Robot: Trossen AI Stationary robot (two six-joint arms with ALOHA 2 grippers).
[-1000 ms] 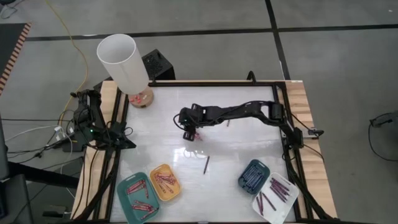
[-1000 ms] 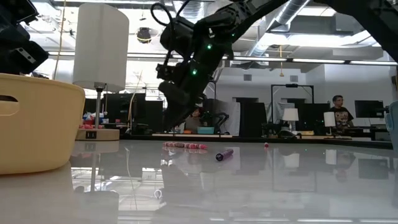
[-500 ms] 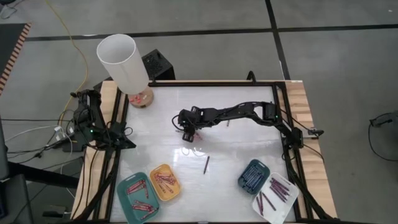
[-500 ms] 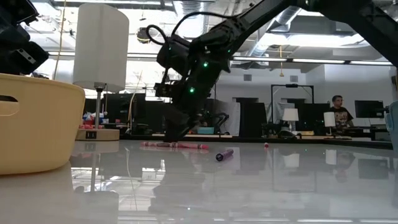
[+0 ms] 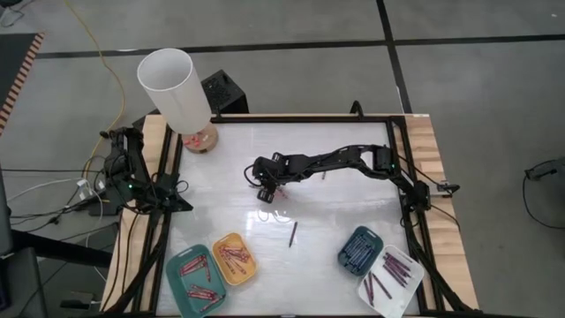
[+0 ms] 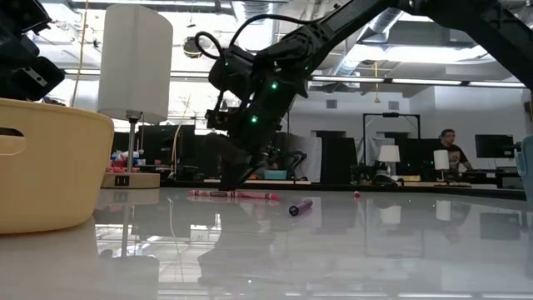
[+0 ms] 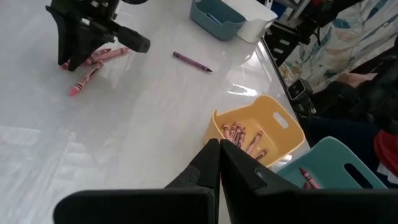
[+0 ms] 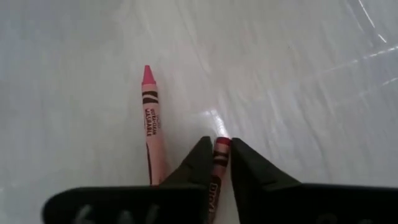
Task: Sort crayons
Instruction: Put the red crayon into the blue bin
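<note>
Right gripper (image 8: 216, 163) pinching short red wax crayon (image 8: 217, 163) between both dark fingers, down on glossy white table (image 5: 353, 208) near its centre. Pink paper-wrapped crayon (image 8: 151, 127) lying just beside. Purple crayon (image 5: 292, 232) resting nearer table's front. Left gripper (image 7: 220, 163) waiting with fingers pressed together, empty, over table's front-left by yellow plastic tray (image 7: 273, 121).

A red crayon (image 8: 219, 163) lies flat mid-tabletop, pinched between the right tool's (image 8: 216, 160) fingers. A pink crayon (image 8: 150, 121) lies just beside it. A purple crayon (image 5: 292, 232) lies alone, nearer the trays.
</note>
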